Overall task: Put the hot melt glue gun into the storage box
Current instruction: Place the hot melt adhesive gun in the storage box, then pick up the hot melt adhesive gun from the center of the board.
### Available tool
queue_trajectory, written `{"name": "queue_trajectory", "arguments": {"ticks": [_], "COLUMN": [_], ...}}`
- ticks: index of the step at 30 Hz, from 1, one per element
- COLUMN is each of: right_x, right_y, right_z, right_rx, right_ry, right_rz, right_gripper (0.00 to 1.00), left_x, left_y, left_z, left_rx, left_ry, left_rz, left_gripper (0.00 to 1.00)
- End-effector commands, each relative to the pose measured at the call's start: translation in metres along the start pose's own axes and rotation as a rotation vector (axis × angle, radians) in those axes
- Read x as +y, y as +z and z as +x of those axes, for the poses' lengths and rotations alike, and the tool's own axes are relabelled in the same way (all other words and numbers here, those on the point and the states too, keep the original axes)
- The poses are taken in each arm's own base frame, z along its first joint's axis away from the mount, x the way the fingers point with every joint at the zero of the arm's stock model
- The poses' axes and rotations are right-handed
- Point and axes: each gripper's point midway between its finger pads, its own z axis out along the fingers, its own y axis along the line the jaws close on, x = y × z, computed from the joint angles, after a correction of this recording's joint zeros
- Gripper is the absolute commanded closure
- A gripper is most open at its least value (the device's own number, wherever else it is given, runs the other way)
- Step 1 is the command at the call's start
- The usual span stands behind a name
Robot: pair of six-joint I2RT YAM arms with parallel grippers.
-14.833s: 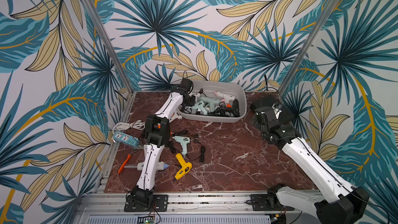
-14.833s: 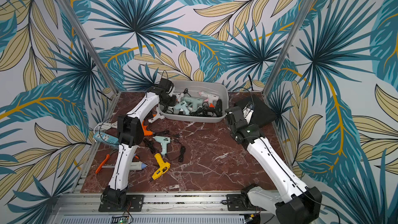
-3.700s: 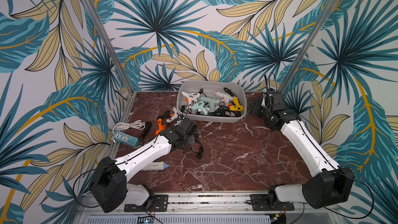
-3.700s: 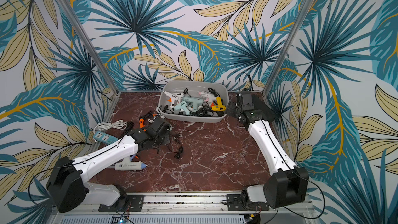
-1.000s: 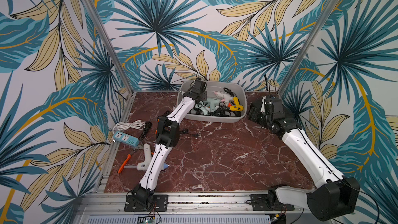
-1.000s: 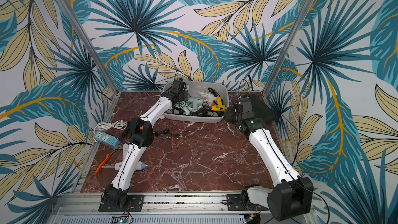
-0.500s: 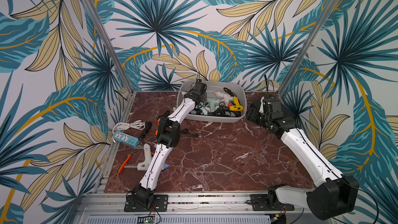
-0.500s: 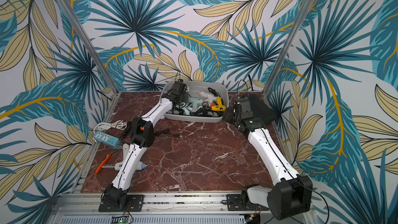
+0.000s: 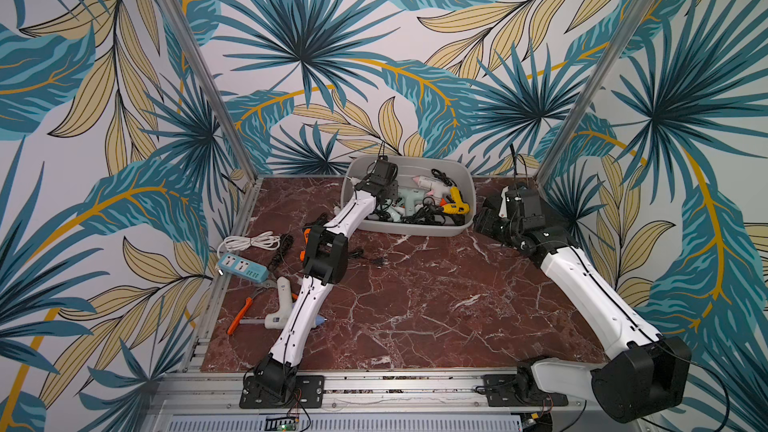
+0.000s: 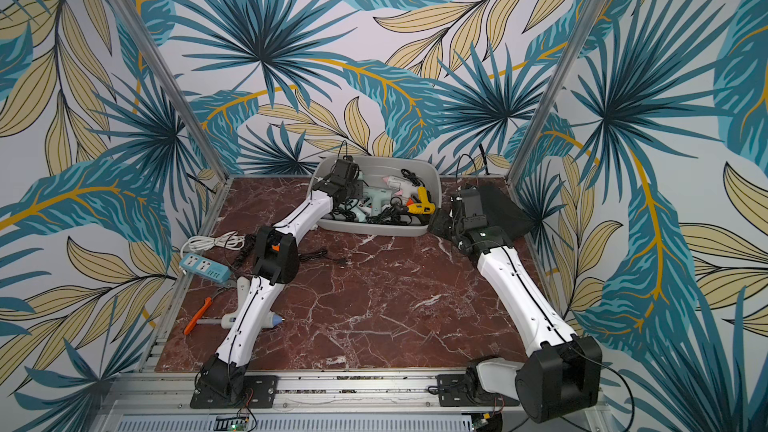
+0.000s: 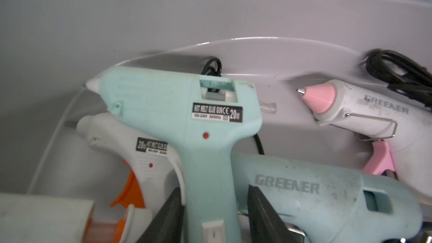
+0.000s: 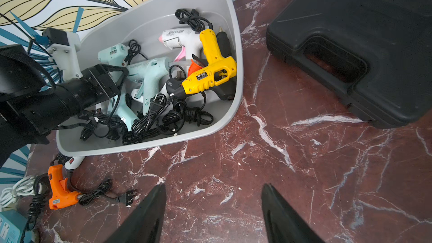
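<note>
Glue gun (image 11: 182, 113) marked "20W" lies loose between parted jaws of left end effector (image 11: 213, 187).

Counted seven glue guns in one storage box (image 12: 149, 12): two small mint guns (image 11: 177, 113), white gun with orange trigger (image 11: 109, 136), large mint gun (image 11: 315, 190), white-and-pink gun (image 11: 374, 113), yellow gun (image 12: 210, 73), black gun (image 12: 224, 40); can't tell if more under the cords (image 12: 163, 118). Spotted at least two more loose on the table (image 9: 415, 305): orange gun (image 12: 58, 190), white gun (image 9: 282, 297). Logged one power strip (image 9: 242, 270), one pair of orange-handled pliers (image 9: 239, 317), one black case (image 12: 374, 31).
</note>
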Motion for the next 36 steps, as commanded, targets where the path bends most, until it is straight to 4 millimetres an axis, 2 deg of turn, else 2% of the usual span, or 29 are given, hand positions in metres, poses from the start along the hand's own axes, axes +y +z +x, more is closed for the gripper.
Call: {"name": "queue_trajectory", "arguments": {"ticks": [1,4,7,11,15,16,19,24,27,30,34,36], "right_x": [0.000,0.000,0.001,0.004,0.009,0.010,0.014,0.026,0.035,0.049,0.072,0.082], "right_y": [0.001,-0.001,-0.003,-0.007,-0.010,-0.010,-0.014,-0.018,-0.020,-0.021,-0.019,-0.016], "right_z": [0.005,0.003,0.000,-0.004,-0.005,-0.005,-0.005,-0.001,0.003,0.009,0.021,0.028], "right_rx": [0.015,0.008,0.001,-0.009,-0.016,-0.017,-0.022,-0.018,-0.013,-0.008,0.002,0.014], "right_ry": [-0.008,-0.015,-0.023,-0.035,-0.044,-0.046,-0.054,-0.087,-0.117,-0.159,-0.237,-0.264], "right_rz": [0.006,0.008,0.009,0.001,-0.013,-0.017,-0.030,-0.061,-0.070,-0.084,-0.097,-0.100], "right_gripper": [0.31,0.31,0.31,0.31,0.31,0.31,0.31,0.31,0.31,0.31,0.29,0.21], "left_x": [-0.002,-0.005,-0.012,-0.022,-0.023,-0.021,-0.012,0.019,0.051,0.086,0.147,0.176], "left_y": [-0.005,-0.014,-0.033,-0.073,-0.117,-0.133,-0.161,-0.205,-0.226,-0.240,-0.254,-0.257], "left_z": [-0.011,-0.019,-0.038,-0.071,-0.096,-0.104,-0.104,-0.080,-0.054,-0.016,0.034,0.057], "left_rx": [-0.024,-0.036,-0.065,-0.124,-0.171,-0.190,-0.197,-0.197,-0.160,-0.098,-0.017,0.018], "left_ry": [-0.008,-0.008,-0.008,-0.013,-0.002,-0.001,0.007,-0.001,-0.045,-0.096,-0.194,-0.246], "left_rz": [0.020,0.034,0.063,0.106,0.114,0.112,0.088,0.020,-0.029,-0.084,-0.220,-0.279], "left_gripper": [0.49,0.40,0.27,0.13,0.00,0.00,0.00,0.00,0.00,0.00,0.04,0.07]}}
